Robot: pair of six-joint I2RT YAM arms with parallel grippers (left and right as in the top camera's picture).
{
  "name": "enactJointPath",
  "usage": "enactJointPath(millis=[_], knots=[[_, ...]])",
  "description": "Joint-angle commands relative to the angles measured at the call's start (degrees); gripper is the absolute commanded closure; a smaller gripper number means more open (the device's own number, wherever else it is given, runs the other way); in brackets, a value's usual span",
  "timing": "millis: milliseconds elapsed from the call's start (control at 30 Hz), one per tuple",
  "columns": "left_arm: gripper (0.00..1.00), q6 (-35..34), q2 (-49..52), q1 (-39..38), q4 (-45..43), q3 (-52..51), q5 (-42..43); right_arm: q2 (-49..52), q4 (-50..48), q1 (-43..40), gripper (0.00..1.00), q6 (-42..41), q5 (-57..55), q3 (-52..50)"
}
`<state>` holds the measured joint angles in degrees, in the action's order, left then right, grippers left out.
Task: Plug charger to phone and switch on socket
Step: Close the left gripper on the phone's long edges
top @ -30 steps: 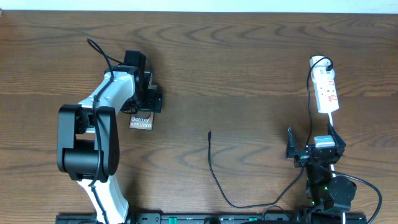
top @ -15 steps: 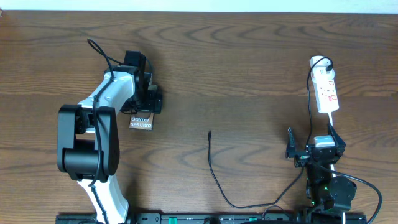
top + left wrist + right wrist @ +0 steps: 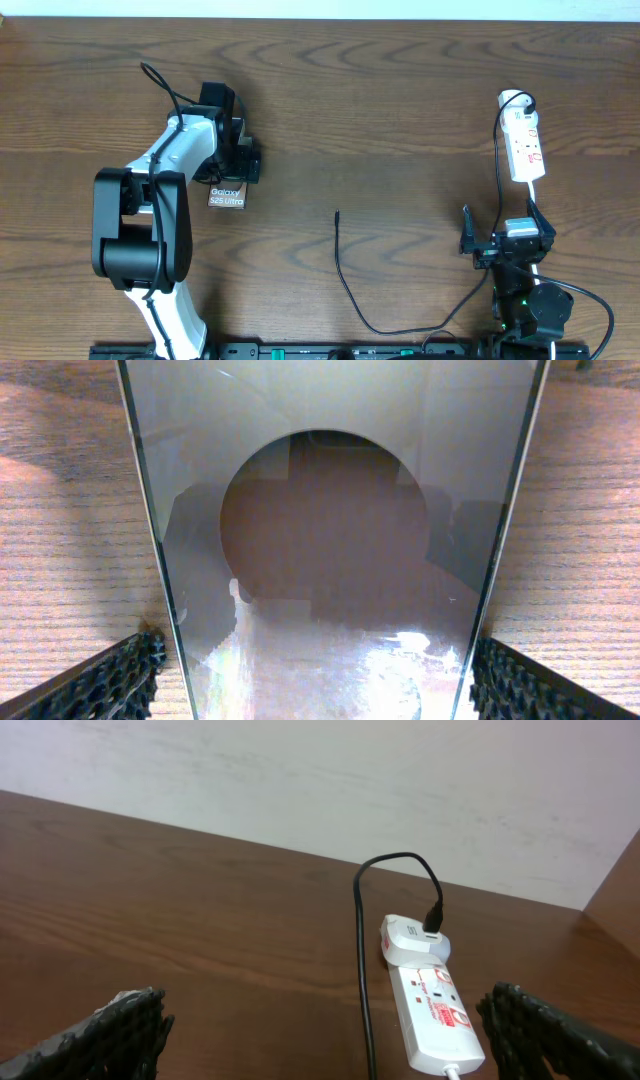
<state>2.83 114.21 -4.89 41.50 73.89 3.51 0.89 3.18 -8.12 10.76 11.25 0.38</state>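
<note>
Nothing has moved on dark wooden table [image 3: 400,110] (white wall [image 3: 400,790] behind).

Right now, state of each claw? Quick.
Left claw: fingers on either side of the phone, at its edges; firm grip cannot be told.
Right claw: open, holding nothing, short of the socket.

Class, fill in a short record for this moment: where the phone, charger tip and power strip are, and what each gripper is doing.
phone: on the table, between the left gripper's fingers
left gripper: pads either side of the phone; contact unclear
charger tip: lying free mid-table, unplugged
power strip: far right, a white adapter with a black cable at its far end
right gripper: open, empty, short of the strip
</note>
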Motion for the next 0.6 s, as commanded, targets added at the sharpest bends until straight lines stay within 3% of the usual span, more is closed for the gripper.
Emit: enactJointPath(millis=[0,267,400,567], knots=[[0.03,-0.1,1.4,0.0,0.6,-2.4,1.0,-0.2,0.3,0.3,0.01,-0.7,-0.2,-0.1],[0.05,-0.1,1.4,0.0,0.6,-2.4,1.0,-0.2,0.3,0.3,0.01,-0.7,-0.2,-0.1],[0.18,-0.1,1.4,0.0,0.6,-2.4,1.0,-0.2,0.3,0.3,0.01,-0.7,-0.2,-0.1],[0.23,-0.1,1.4,0.0,0.6,-2.4,1.0,-0.2,0.3,0.3,0.01,-0.7,-0.2,-0.1]])
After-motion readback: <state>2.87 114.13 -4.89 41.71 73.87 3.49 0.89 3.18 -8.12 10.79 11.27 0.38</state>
